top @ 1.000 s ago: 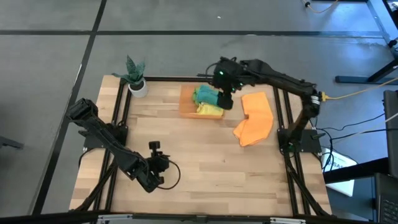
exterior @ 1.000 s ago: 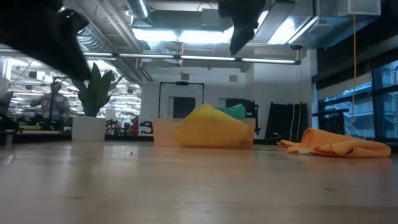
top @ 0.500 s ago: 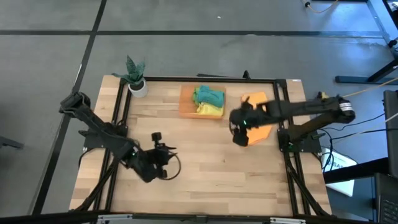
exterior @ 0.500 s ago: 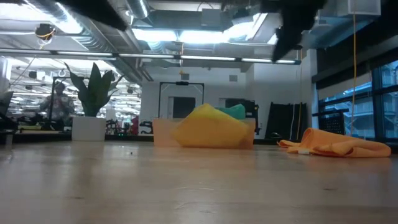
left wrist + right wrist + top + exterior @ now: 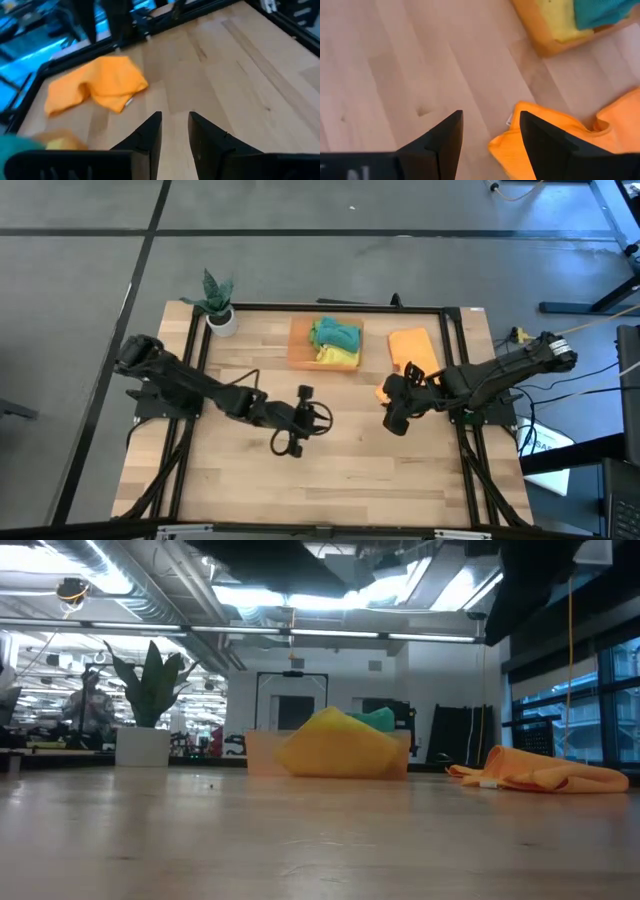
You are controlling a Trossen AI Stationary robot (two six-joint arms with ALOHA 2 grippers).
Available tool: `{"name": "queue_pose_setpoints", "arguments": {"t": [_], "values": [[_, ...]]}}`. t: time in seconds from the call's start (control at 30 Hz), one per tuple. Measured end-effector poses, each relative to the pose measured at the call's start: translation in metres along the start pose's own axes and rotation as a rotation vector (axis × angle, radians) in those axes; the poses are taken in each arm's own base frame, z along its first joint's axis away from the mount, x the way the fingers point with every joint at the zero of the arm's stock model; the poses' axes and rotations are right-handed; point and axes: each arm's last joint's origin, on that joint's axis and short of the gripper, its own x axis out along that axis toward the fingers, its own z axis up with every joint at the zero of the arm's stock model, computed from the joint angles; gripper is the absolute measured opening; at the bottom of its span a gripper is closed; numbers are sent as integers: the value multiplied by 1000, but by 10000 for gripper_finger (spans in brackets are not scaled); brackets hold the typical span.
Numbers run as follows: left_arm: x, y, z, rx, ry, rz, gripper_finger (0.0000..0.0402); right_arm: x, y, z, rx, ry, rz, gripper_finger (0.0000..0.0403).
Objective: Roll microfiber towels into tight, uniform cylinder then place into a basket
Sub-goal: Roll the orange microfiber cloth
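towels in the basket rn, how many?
3 visible: green, teal and yellow, all bunched in the basket at the table's back. More may lie hidden beneath. The orange towel lies outside, to its right.

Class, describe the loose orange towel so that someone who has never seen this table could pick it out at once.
Start at the orange basket at the table's far edge, holding green, teal and yellow towels. To its right, flat on the bare wood, lies the orange towel, with the right gripper open over its near corner. It alone lies outside the basket, spread out and unrolled.

Lab: exposed ceiling ducts (image 5: 150, 600), workstations
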Motion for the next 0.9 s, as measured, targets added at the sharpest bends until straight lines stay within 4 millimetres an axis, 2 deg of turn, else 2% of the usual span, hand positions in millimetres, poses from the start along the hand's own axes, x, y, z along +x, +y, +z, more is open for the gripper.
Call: {"name": "queue_pose_setpoints", "arguments": {"t": [0.1,0.23,0.37,0.53,0.7,0.9], "values": [[14,1,-6,27,-1,-4,86,-1,5,-4,-10,0,13,197],[22,0,-13,33,27,-3,86,13,5,-23,-40,39,-25,197],[22,-4,-14,32,31,-15,86,35,-3,-47,48,72,-104,197],[21,-9,-14,40,33,-27,86,54,-17,-66,180,134,-175,197],[20,-11,-13,42,31,-33,86,67,-27,-73,271,71,-242,197],[20,-13,-13,38,30,-38,86,84,-28,-73,353,-15,-160,197]]}}
